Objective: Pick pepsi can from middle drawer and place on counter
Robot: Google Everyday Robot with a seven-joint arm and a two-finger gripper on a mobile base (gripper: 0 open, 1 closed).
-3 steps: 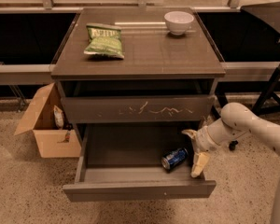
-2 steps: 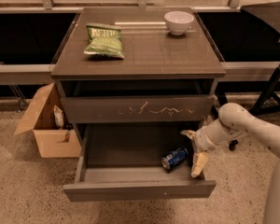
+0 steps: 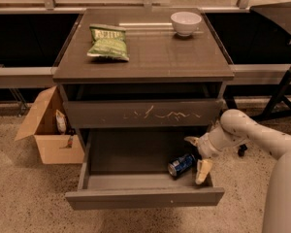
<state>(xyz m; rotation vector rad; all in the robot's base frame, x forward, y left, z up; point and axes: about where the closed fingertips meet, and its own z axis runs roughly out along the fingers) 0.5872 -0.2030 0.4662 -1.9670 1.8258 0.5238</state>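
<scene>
The pepsi can [image 3: 181,164] lies on its side inside the open middle drawer [image 3: 143,196], at its right front. My gripper [image 3: 197,157] is at the drawer's right side, just right of the can, with its pale fingers [image 3: 202,171] spread and nothing between them. One finger points down beside the can; I cannot tell if it touches. The counter [image 3: 150,57] is the cabinet's flat top above.
A green chip bag [image 3: 107,41] and a white bowl [image 3: 185,23] sit on the counter. The drawer above has a scratched front [image 3: 143,113]. An open cardboard box [image 3: 51,128] stands on the floor to the left. A dark stand leg [image 3: 276,98] is at right.
The arm has shifted slightly left toward the can. The can has not moved.
</scene>
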